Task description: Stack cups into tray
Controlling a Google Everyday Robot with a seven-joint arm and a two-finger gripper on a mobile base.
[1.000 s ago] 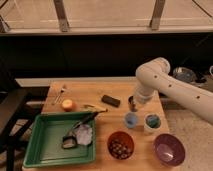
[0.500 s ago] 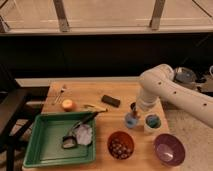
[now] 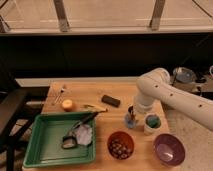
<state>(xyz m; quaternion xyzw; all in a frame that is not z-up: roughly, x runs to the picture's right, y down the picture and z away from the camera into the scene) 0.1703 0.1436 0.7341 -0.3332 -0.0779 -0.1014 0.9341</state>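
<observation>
The light blue cup stands upright on the worktop, mouth up and long axis vertical. It is just beside the whitish cup and well apart from the green tray. The hand, clenched, has come down to its rim, so pickup looks close, with no stacking done yet.

No legible text or labels

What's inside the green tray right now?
No cups: the tray holds a dark-handled utensil, a crumpled whitish item and a dark roll-like object; what lies under them is covered. The gripper is down at the light blue cup, outside the tray.
</observation>
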